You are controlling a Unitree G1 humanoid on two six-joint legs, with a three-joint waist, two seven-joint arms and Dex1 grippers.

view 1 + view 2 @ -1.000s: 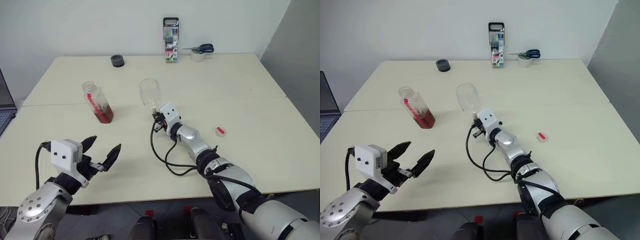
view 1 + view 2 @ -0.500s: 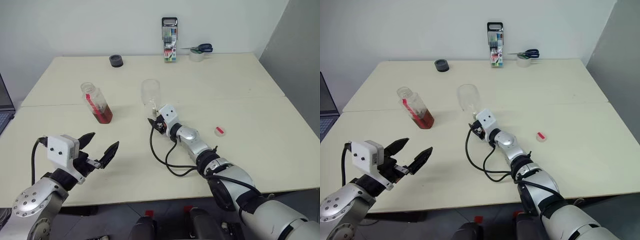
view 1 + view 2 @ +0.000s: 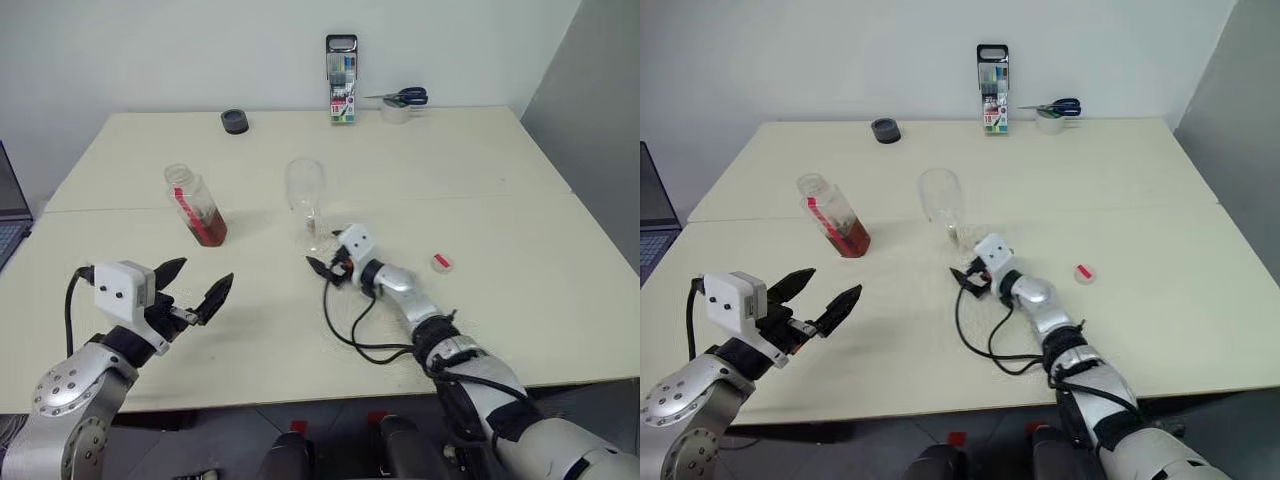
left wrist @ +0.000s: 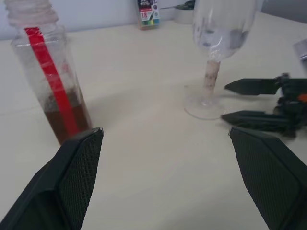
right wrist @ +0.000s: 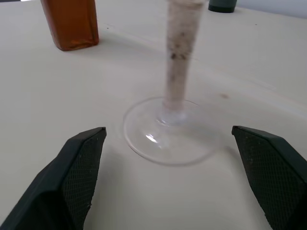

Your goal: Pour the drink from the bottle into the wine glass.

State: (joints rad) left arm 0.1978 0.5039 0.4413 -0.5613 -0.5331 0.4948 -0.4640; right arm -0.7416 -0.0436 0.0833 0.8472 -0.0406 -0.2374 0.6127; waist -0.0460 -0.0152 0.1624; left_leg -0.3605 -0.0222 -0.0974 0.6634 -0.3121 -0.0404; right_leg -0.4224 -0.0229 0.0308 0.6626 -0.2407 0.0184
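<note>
Beside wine glass (image 3: 304, 204): right gripper (image 3: 324, 267) just released the stem.
Glass stood upright, empty; both claws apart, left gripper (image 3: 192, 291) short of uncapped bottle (image 3: 194, 205).

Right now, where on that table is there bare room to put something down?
Bare: the table right of the red cap, and the back stretch between the tape roll and the marker pack. Crowded: the middle, around the bottle, wine glass and right gripper.

Cut off at twelve o'clock in the right wrist view: wine glass (image 5: 178, 62) bowl, bottle (image 5: 72, 24) top.
</note>
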